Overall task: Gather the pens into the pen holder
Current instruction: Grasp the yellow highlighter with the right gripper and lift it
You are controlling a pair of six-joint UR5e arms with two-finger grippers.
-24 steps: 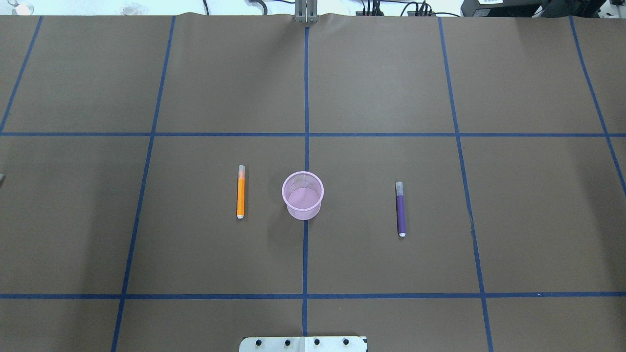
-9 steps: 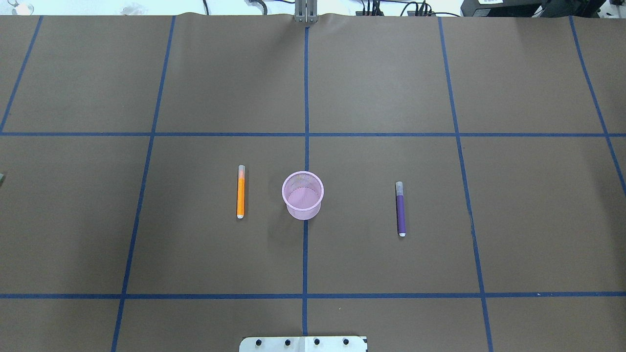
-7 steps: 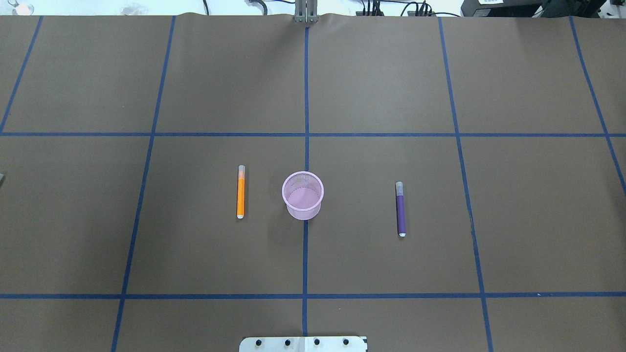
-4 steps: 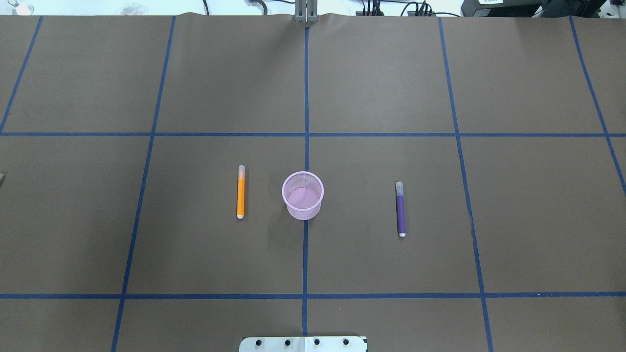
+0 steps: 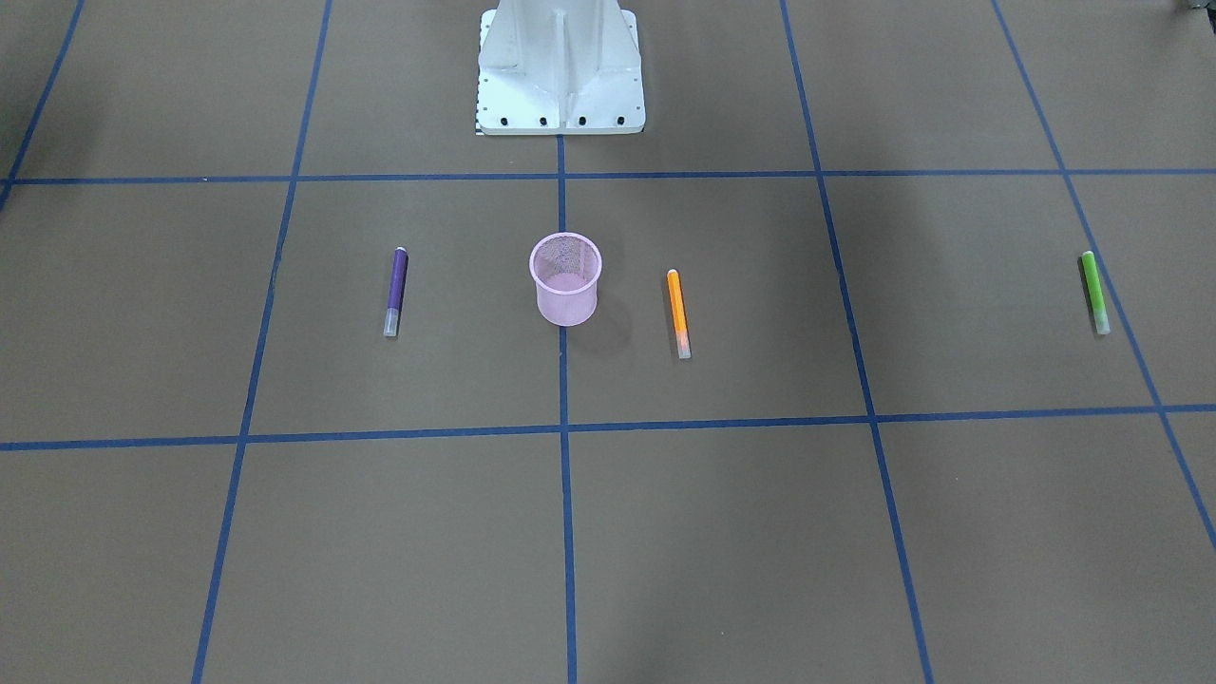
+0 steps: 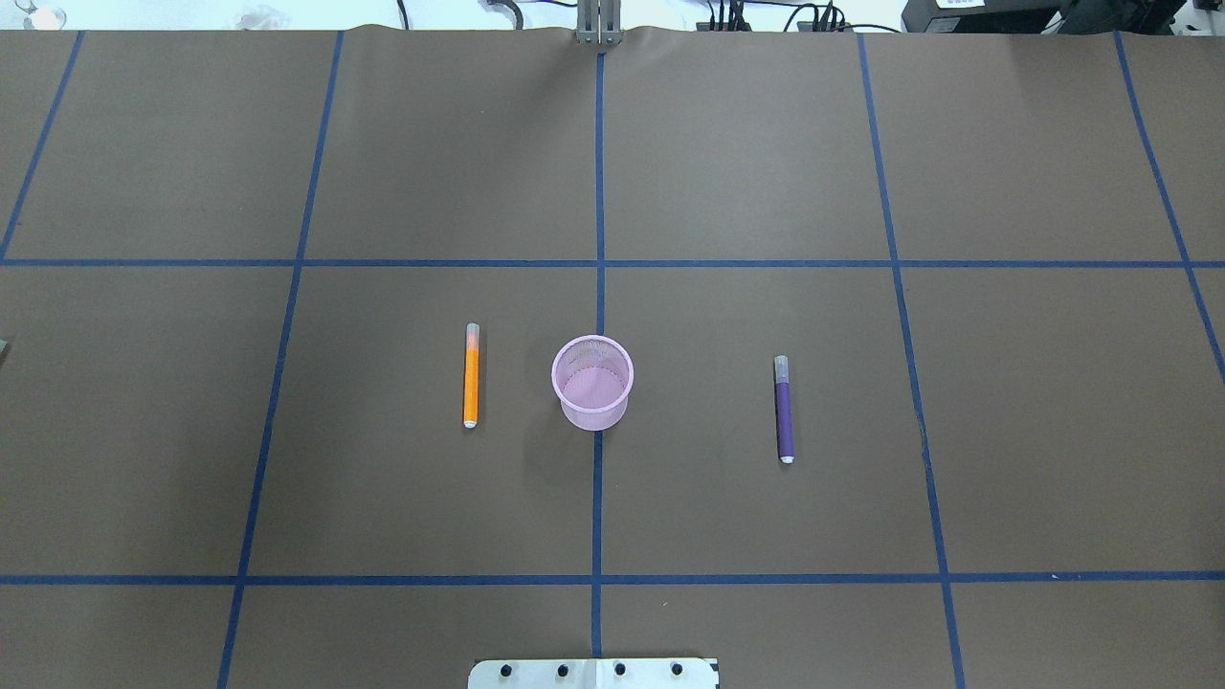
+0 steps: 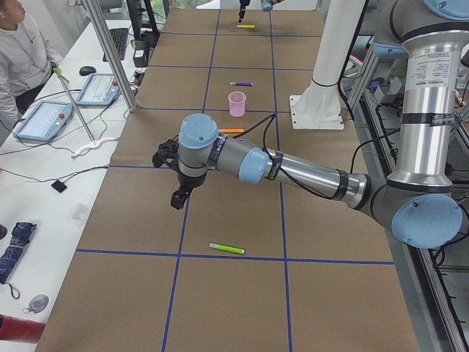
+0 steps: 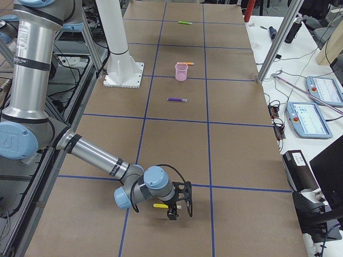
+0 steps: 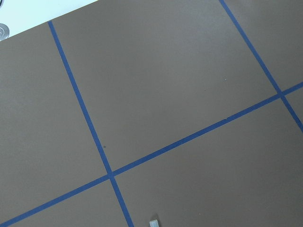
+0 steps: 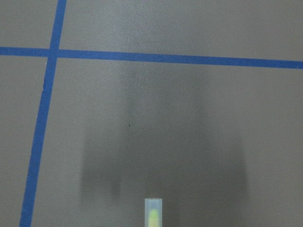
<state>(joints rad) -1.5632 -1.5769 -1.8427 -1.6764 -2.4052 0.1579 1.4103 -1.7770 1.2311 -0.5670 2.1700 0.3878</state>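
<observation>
The pink mesh pen holder (image 6: 592,383) (image 5: 565,278) stands upright at the table's middle. An orange pen (image 6: 470,375) lies left of it and a purple pen (image 6: 784,410) right of it, both flat on the table. A green pen (image 5: 1094,291) (image 7: 226,248) lies far out on my left side. My left gripper (image 7: 178,199) hangs over the table a little beyond that pen, and it is open. A yellow pen (image 8: 160,205) lies far out on my right, under my right gripper (image 8: 179,211), which is open, though I cannot tell whether it is moving. Its cap end (image 10: 153,215) shows in the right wrist view.
The white robot base (image 5: 560,76) stands at the robot's edge of the table. Along the far edge are metal posts (image 7: 110,51), control tablets (image 7: 44,121) (image 8: 313,118) and cables. A person (image 7: 18,51) stands by that edge.
</observation>
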